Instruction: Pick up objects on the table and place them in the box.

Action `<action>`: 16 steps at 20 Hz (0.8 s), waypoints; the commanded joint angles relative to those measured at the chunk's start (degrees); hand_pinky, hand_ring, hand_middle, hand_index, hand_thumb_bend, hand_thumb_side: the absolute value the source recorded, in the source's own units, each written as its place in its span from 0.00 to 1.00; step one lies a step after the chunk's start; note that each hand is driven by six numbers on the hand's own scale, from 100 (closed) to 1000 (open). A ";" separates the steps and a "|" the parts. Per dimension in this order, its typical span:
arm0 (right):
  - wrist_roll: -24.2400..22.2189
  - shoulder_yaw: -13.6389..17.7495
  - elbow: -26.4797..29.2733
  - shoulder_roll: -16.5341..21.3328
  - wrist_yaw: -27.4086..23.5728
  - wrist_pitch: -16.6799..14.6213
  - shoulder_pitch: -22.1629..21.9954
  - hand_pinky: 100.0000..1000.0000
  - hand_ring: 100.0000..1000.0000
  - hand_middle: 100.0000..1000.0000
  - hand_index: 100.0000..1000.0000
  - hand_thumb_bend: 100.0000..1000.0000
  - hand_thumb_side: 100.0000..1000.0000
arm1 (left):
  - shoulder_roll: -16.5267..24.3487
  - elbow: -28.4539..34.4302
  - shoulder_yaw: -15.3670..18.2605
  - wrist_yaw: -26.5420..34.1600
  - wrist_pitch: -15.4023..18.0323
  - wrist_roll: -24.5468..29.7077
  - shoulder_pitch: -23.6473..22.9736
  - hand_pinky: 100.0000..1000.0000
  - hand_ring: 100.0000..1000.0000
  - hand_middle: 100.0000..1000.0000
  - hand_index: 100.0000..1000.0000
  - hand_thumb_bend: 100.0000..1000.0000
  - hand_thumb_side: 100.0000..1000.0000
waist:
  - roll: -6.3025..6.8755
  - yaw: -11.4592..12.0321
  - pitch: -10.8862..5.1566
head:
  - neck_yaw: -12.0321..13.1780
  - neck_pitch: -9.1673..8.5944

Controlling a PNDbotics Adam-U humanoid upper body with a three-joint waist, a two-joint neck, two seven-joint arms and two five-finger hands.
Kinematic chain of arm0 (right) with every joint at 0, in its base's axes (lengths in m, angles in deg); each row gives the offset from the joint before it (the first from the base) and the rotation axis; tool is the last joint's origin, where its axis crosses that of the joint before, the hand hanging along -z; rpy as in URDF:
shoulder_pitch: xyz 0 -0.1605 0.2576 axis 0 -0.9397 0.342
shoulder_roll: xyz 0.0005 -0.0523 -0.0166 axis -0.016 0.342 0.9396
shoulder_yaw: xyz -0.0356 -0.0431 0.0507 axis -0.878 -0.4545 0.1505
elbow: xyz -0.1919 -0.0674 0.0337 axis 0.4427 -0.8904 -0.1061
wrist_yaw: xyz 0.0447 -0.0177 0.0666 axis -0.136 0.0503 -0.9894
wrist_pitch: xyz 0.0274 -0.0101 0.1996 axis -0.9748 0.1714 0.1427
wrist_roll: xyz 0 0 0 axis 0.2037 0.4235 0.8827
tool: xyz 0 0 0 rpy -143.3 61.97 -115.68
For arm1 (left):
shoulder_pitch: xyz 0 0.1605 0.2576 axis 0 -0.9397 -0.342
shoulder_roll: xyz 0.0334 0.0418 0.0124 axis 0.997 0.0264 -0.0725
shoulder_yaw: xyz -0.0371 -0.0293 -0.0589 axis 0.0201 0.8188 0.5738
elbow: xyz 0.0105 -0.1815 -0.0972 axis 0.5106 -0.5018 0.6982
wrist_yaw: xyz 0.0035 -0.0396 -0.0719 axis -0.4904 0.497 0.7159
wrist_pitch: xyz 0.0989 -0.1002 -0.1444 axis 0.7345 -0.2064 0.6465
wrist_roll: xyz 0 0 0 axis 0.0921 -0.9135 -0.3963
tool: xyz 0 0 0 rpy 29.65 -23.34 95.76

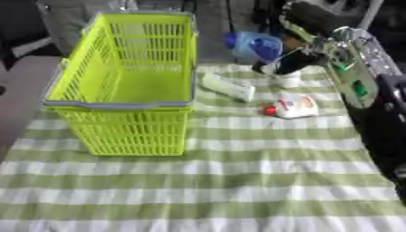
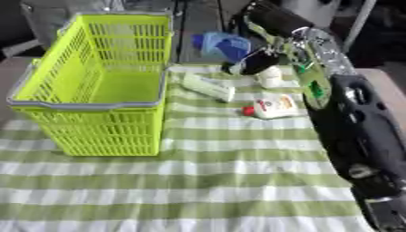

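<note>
At the left of the surface (image 1: 238, 190), which is covered by a green and white striped cloth, stands a lime-green mesh basket (image 1: 127, 86), upright and open at the top. Nothing shows inside it, so it appears to be the box the task means, set where either arm can drop things over its rim.

Just to the right of the basket lies a long white tube-like package (image 1: 228, 86), flat and angled, close to the basket's right wall but apart from it. Further right lies a white pouch with a red cap (image 1: 293, 107), also flat on the cloth, near the tube yet not touching it. Behind them, at the far edge, the right hand holds up a blue object (image 1: 255, 45) whose form is hard to make out.

Right again, a small white container (image 2: 270, 76) stands upright, and the right hand (image 2: 252, 64) hangs over it from the upper right, dark fingers at the blue object. Those fingers have closed on the blue object, not on the container. The grip from the side likely suits a long, narrow thing, letting it be carried left to the basket.

The left hand shows in neither view.
</note>
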 commanded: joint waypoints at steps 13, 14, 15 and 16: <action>1.65 -7.67 -0.06 -7.78 7.30 -8.04 7.04 0.85 0.82 0.66 0.73 0.41 0.43 | 2.13 1.16 -0.89 0.94 -0.26 1.06 0.72 0.66 0.74 0.77 0.76 0.23 0.90 | -1.26 4.00 -2.48 | -2.00 -0.02; -1.19 -8.64 -1.10 -7.94 7.87 -9.86 6.76 0.99 0.94 0.94 0.95 0.43 0.45 | 2.15 1.16 -0.86 0.95 -0.24 1.05 0.73 0.66 0.74 0.77 0.76 0.23 0.90 | -1.32 4.11 -2.47 | -1.99 -0.08; -4.61 -8.96 -1.91 -8.13 7.98 -11.45 6.66 1.00 1.00 1.00 1.00 0.61 0.41 | 2.17 1.16 -0.81 0.93 -0.24 1.04 0.71 0.66 0.74 0.77 0.76 0.23 0.90 | -1.34 4.15 -2.47 | -1.96 -0.11; -8.57 -9.13 -2.91 -8.27 7.76 -12.59 6.47 1.00 1.00 1.00 1.00 0.44 0.46 | 2.18 1.16 -0.78 0.89 -0.26 1.03 0.71 0.66 0.74 0.77 0.76 0.23 0.90 | -1.44 4.12 -2.47 | -1.93 -0.13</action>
